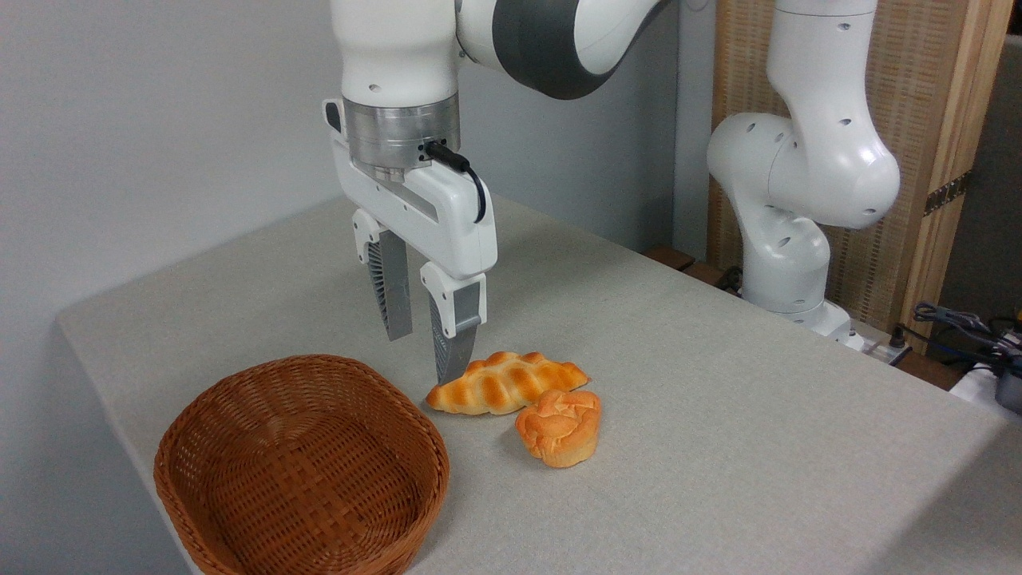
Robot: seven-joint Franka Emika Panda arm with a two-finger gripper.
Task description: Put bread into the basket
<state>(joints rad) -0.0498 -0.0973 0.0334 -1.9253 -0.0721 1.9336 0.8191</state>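
The bread (559,426) is seen lower right of the open, empty fingers (423,355), in front of the braided loaf (506,382); the basket (299,467) is at lower left.

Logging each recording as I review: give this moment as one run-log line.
tool: open, empty, above table beside braided loaf | bread: on table, ungrasped | basket: empty | step: pre-grasp

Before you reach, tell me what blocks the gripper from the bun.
The braided loaf lies between the open gripper and the bun, touching or nearly touching it. Nothing visible lies between bun and basket.
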